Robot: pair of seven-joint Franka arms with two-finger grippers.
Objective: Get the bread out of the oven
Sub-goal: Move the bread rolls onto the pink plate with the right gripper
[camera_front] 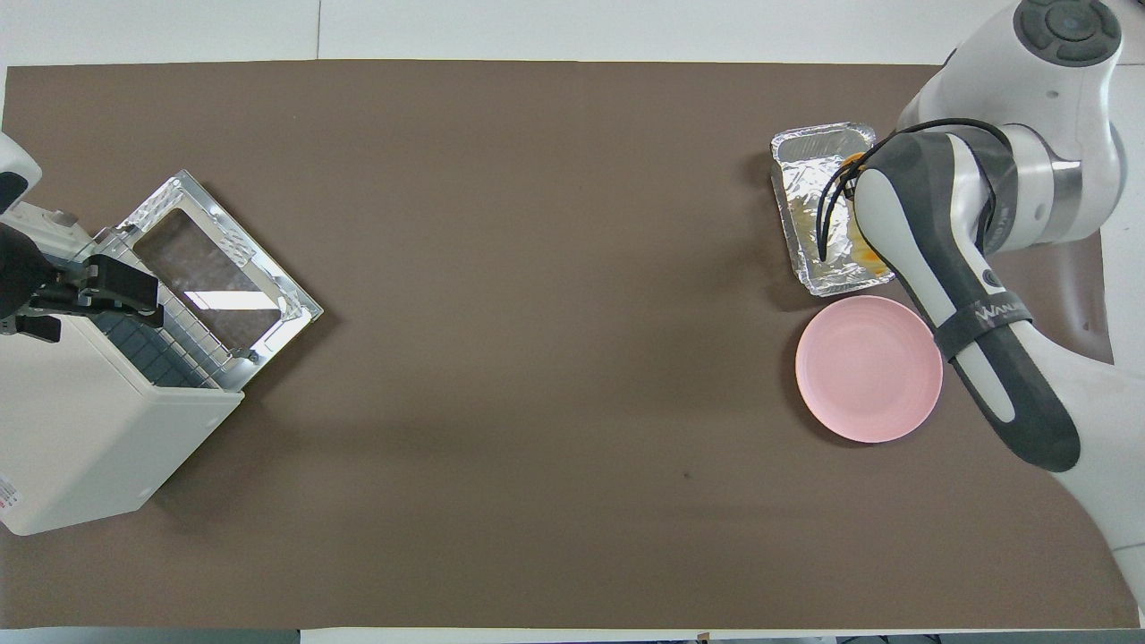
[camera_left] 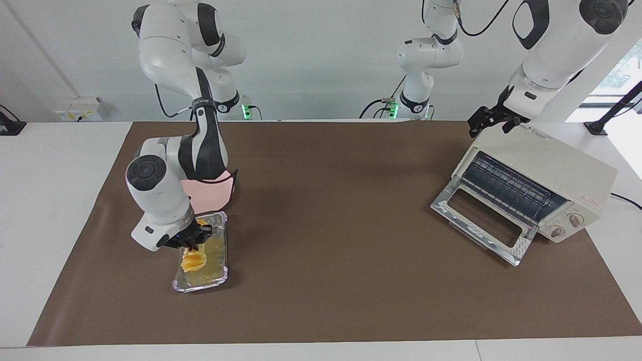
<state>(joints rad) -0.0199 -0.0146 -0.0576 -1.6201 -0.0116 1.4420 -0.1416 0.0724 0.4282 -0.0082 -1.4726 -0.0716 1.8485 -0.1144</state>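
Right pincer [camera_left: 193, 246] is moving above the crinkled silver foil tray [camera_left: 219, 271], fingers closed around the ridged yellow-orange bread [camera_left: 194, 261], already lifting it. The cream-white toaster oven [camera_left: 562, 168] is standing empty, door dropped. Left pincer [camera_left: 485, 123] is waiting over the oven's top; it's fully open.

2 high cameras, facing and overhead, both see the whole table [camera_left: 321, 311].

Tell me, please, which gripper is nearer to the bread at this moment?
The right. The right gripper is raised above the foil tray, its fingers at the bread. The left gripper is over the oven, at the left arm's end of the table.
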